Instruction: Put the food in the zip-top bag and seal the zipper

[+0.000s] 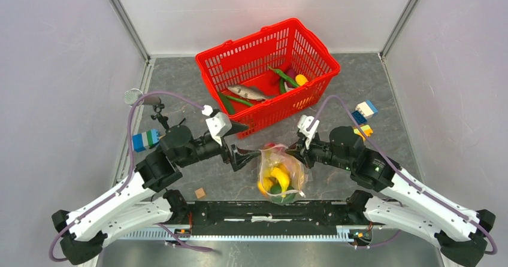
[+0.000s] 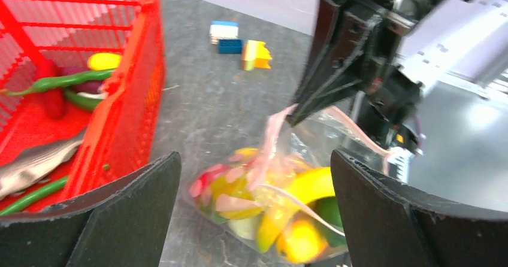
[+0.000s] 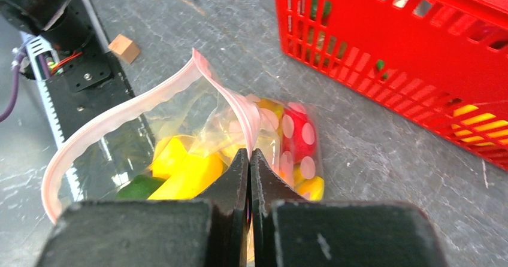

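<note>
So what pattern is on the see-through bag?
Pale pink dots all over the clear zip-top bag, seen best in the right wrist view.

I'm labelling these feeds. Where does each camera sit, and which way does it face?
Top external: above and behind the bases, looking down on left arm, right arm, red basket and zip-top bag.
Left wrist: on the left arm, facing rightward; open left pincer frames the bag and right pincer.
Right wrist: on the right arm, facing leftward; its pincer is shut on the zipper.
Shared: both wrist views show the bagged food and basket.
</note>
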